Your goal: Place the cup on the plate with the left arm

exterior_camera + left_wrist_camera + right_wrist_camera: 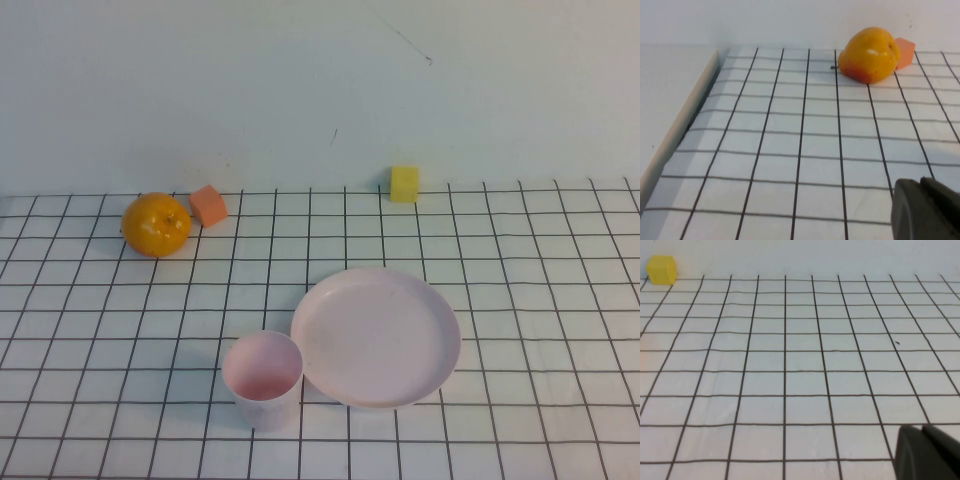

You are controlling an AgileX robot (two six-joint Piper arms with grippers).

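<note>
- Pale pink plastic is the material of the cup [263, 379], which stands upright on the gridded cloth [520, 290] at the near side, mouth up.
- The plate [377, 336], also pale pink, lies just beside the cup on its right; their rims look almost touching.
- An orange fruit [156, 224] sits far back on the left, with a small orange block [208, 205] just beside it; a yellow cube [404, 184] stands near the wall, well apart.
- The left gripper [926, 210] shows only as a dark corner in the left wrist view, facing the fruit; it is closed on nothing.
- The right gripper [927, 452] is likewise a dark corner over bare cloth; it too is closed on nothing.
</note>
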